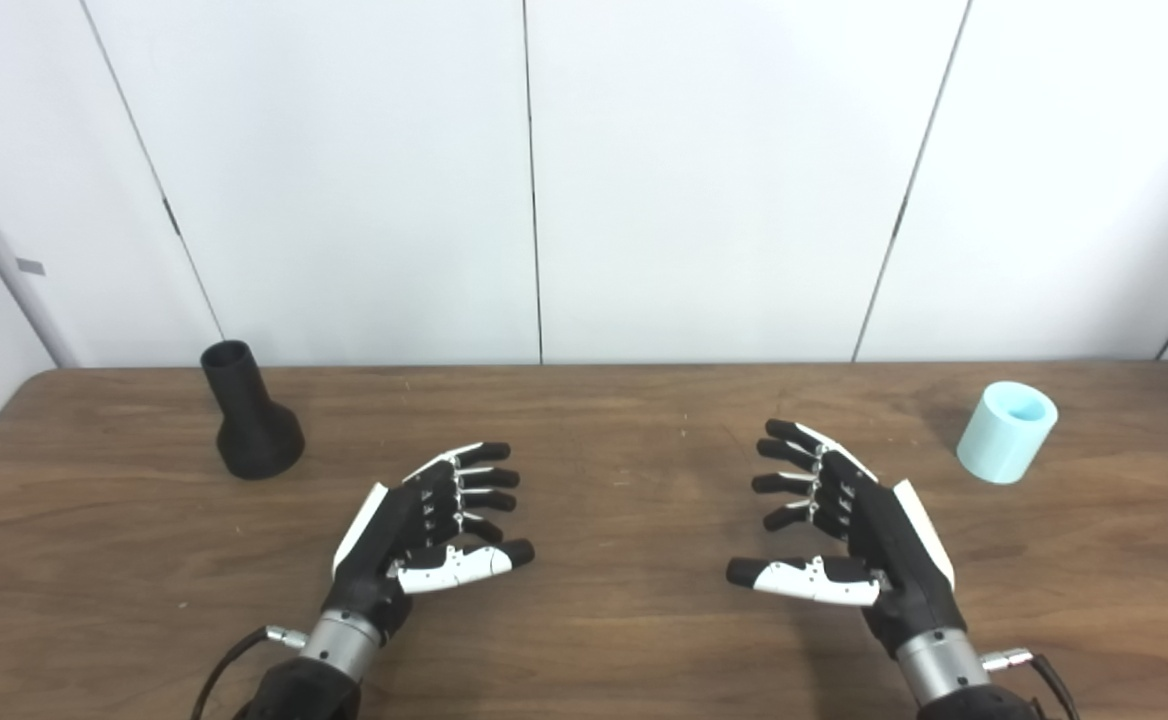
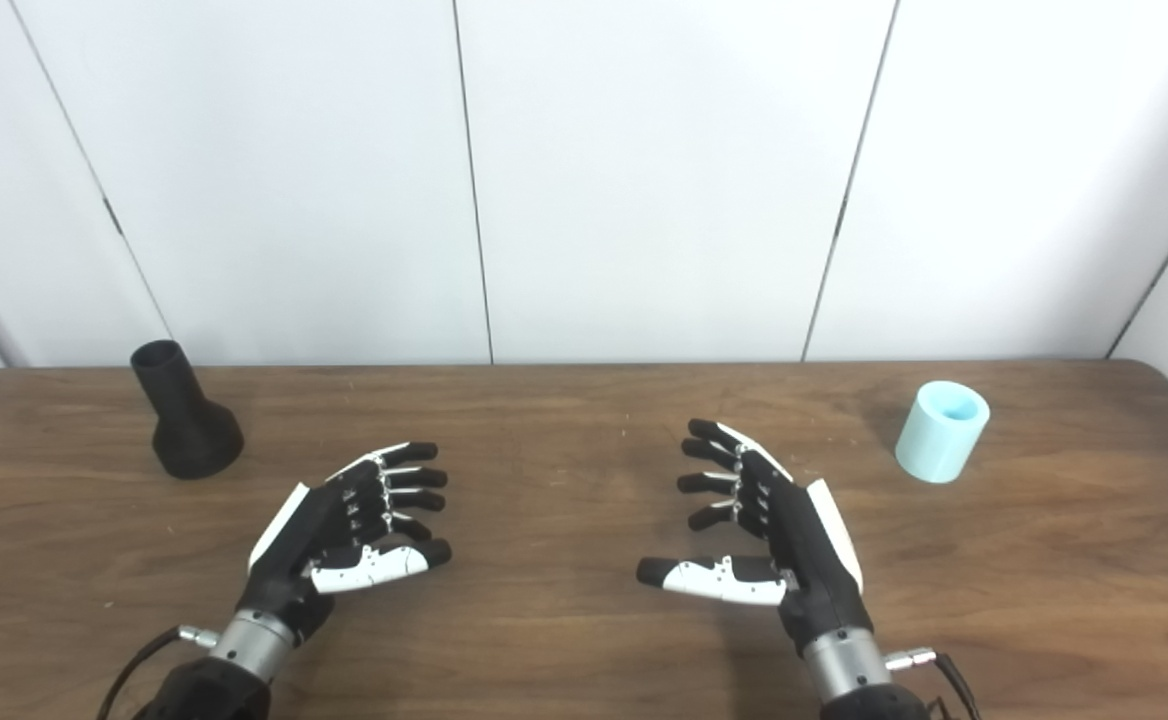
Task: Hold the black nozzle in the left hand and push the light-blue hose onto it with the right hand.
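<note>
The black nozzle (image 1: 250,423) stands upright on its wide base at the back left of the wooden table (image 1: 604,420), narrow neck up. A short light-blue hose piece (image 1: 1006,431), a hollow cylinder, stands at the back right. My left hand (image 1: 422,530) hovers open over the table, to the right of and nearer than the nozzle, holding nothing. My right hand (image 1: 844,525) is also open and empty, to the left of and nearer than the hose. The two palms face each other across a wide gap.
White wall panels (image 1: 534,180) rise directly behind the table's far edge. The table's rounded corners show at far left and far right. Bare wood lies between the two hands.
</note>
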Controlling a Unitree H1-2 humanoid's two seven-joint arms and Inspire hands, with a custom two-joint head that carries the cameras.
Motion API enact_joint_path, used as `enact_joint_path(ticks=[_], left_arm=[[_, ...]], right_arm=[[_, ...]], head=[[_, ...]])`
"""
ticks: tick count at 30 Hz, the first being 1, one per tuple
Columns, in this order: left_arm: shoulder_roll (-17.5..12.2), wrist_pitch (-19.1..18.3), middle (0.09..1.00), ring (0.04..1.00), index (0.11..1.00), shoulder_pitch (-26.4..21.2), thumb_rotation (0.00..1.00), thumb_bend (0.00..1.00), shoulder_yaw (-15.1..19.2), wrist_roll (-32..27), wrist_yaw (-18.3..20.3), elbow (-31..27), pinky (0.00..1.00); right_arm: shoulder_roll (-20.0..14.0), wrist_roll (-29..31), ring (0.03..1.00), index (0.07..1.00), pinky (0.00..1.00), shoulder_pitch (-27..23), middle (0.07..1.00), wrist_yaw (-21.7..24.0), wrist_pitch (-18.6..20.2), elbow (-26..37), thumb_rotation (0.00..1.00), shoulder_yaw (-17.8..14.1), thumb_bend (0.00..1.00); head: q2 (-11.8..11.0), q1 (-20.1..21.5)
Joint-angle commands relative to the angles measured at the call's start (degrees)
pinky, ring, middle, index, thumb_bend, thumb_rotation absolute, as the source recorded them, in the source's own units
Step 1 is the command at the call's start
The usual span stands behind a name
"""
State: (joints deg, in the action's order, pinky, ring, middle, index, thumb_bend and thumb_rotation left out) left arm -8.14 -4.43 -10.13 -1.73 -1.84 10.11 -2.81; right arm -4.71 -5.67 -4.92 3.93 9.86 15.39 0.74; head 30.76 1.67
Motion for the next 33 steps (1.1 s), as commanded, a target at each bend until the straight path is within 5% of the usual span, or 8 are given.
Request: enact_joint_path(ticks=[1,18,21,23,26,33], left_arm=[[-0.4,1.0,0.688,0.657,0.690,-2.3,0.03,0.74,0.2,0.0,0.0,-2.0,0.50],[-0.8,1.3,0.688,0.655,0.690,-2.3,0.04,0.74,0.0,-0.1,0.2,-1.8,0.50],[-0.4,1.8,0.687,0.655,0.690,-2.1,0.04,0.74,-0.3,0.3,0.0,-1.6,0.50],[0.5,2.1,0.687,0.655,0.690,-2.1,0.04,0.75,-1.0,0.9,-0.4,-0.8,0.50],[2.2,3.7,0.686,0.655,0.689,-2.7,0.06,0.76,-2.2,2.0,-1.1,1.9,0.51],[4.7,5.5,0.679,0.653,0.683,-3.6,0.06,0.76,-3.5,3.5,-2.3,5.7,0.50]], right_arm=[[0.0,0.1,0.699,0.825,0.54,-1.8,0.806,-0.4,-0.9,2.5,0.11,-0.1,0.82],[-0.1,0.0,0.701,0.825,0.54,-1.9,0.806,-0.3,-0.7,2.5,0.10,0.0,0.82],[-0.4,0.3,0.701,0.825,0.54,-1.5,0.806,-0.2,-1.1,2.4,0.10,-0.2,0.82],[-1.1,1.2,0.702,0.827,0.54,-1.2,0.808,0.1,-1.8,1.9,0.09,-0.9,0.81],[-2.6,2.9,0.707,0.835,0.55,-0.9,0.816,0.9,-3.6,0.3,0.05,-2.2,0.79],[-4.8,5.8,0.740,0.872,0.60,-0.6,0.850,2.2,-4.6,-0.2,0.02,-3.2,0.70]], head=[[0.0,0.2],[-0.3,0.1],[-1.8,-3.8],[-3.9,-12.0],[-6.0,-17.8],[-8.1,-22.4]])
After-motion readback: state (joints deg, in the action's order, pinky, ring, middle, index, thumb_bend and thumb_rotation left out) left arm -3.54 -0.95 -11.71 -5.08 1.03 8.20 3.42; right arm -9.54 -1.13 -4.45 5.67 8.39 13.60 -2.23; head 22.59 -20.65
